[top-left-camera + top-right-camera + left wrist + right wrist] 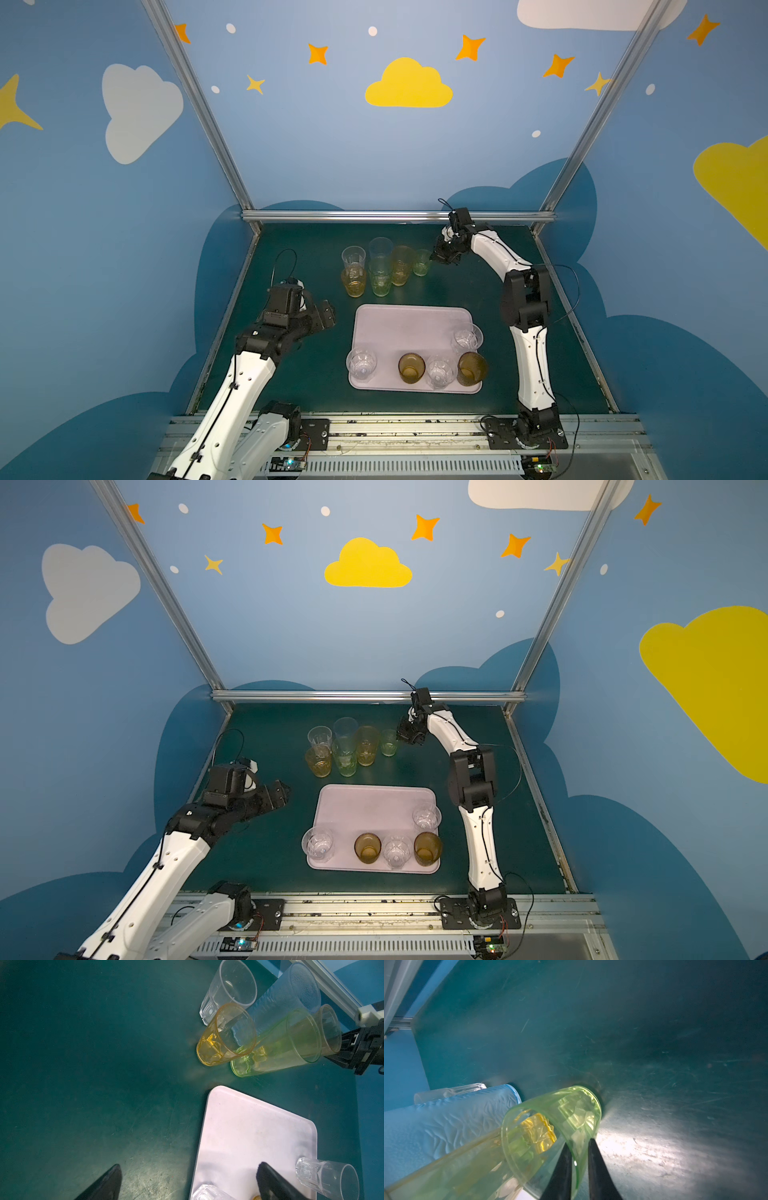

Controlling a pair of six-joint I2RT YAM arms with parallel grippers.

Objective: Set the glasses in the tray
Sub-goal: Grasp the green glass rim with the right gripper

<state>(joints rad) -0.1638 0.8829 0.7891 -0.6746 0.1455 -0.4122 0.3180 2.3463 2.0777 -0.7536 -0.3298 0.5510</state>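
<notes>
Green see-through wall between its fingers, one inside and one outside: the right end effector (579, 1142) pinches the short green glass (571, 1109) at the rim, which only the right wrist view shows. Its arm stretches far across the bench (316, 382), elbow high. That glass stands beyond the pink tray (407, 324). Left of the tray, the left end effector (322, 316) hovers agape.

Five glasses (411, 368) on pink tray (407, 328), six behind

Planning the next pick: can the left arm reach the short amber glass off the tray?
Probably yes: only bare table lies between the open left gripper and the short amber glass.
</notes>
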